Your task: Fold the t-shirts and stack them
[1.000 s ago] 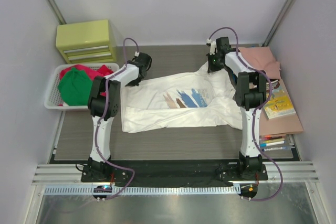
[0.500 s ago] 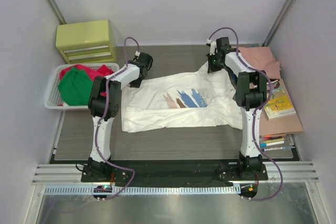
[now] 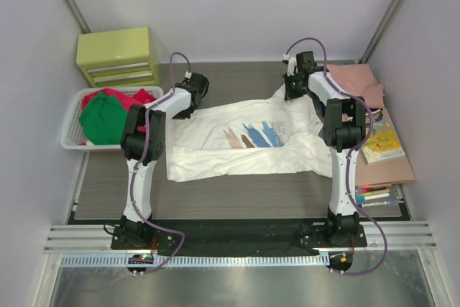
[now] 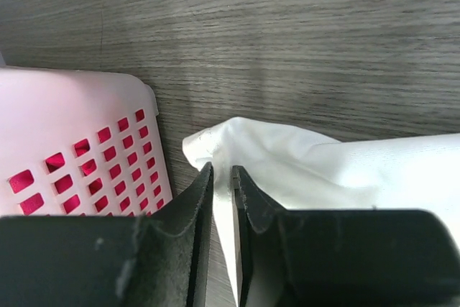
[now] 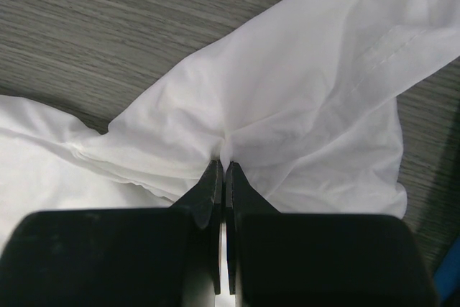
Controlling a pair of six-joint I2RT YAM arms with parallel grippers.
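Note:
A white t-shirt [image 3: 244, 141] with a blue, brown and pink brush-stroke print lies spread on the dark table. My left gripper [image 3: 188, 109] is at its far left corner and is slightly open, closing on the white cloth [image 4: 302, 170] between the jaws [image 4: 221, 172]. My right gripper [image 3: 291, 93] is at the far right corner, shut on a bunched fold of the same shirt [image 5: 287, 106] at the jaw tips [image 5: 225, 165]. Red [image 3: 115, 97] and green [image 3: 102, 120] t-shirts lie in the white basket [image 3: 72, 141]. A salmon-pink shirt [image 3: 356, 80] lies at the far right.
The basket wall [image 4: 72, 149] stands just left of my left gripper. A yellow-green drawer box [image 3: 118, 55] sits at the back left. A thin yellowish book [image 3: 382, 141] and several markers [image 3: 374, 195] lie on a brown board at the right.
Both grippers have stayed in place with the shirt corners in them. The shirt's far edge has barely moved.

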